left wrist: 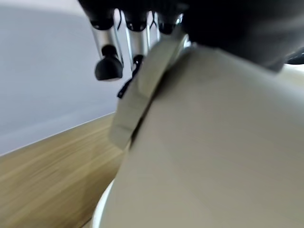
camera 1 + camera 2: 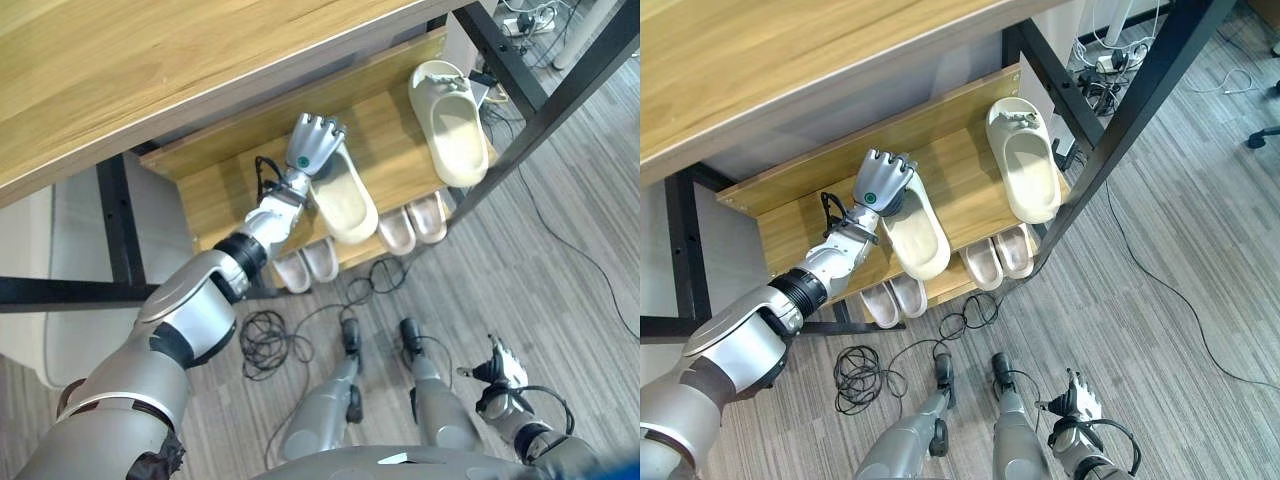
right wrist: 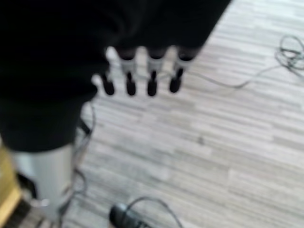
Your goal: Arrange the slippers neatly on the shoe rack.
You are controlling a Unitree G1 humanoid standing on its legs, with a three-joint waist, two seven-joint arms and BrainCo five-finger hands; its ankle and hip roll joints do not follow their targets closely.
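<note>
gripping the far end of a cream slipper [image 2: 917, 233], the left hand [image 2: 883, 183] has its fingers curled over the slipper's upper band, as the left wrist view confirms: the dark fingertips [image 1: 109, 68] hook past the edge of the strap. the slipper lies on the upper shelf [image 2: 790, 225] of the shoe rack, angled, its near end reaching the shelf's front edge. the hold at the band looks chosen so the hand can swing or slide the slipper without lifting it clear.

a second cream slipper [image 2: 1025, 165] rests on the same shelf to the right, close to the black frame post [image 2: 1110, 140]. the two are apart and not parallel, so the pair is judged not yet neatly set. the held slipper probably needs turning to match its mate and bringing closer beside it.

on the lower shelf, two pairs of pale pink slippers [image 2: 998, 258] sit side by side, partly hidden under the upper shelf's front edge. they look orderly already.

the right hand [image 2: 503, 368] hangs low at the robot's right, over the wood-patterned floor [image 2: 1200, 300]. its fingers hang relaxed and nearly straight in the right wrist view, holding nothing.

risk noted: the held slipper's near end sits at the shelf's front edge, so a careless pull toward the robot could tip it off. the wooden tabletop [image 2: 790, 60] above the rack leaves limited headroom for the arm.
</note>
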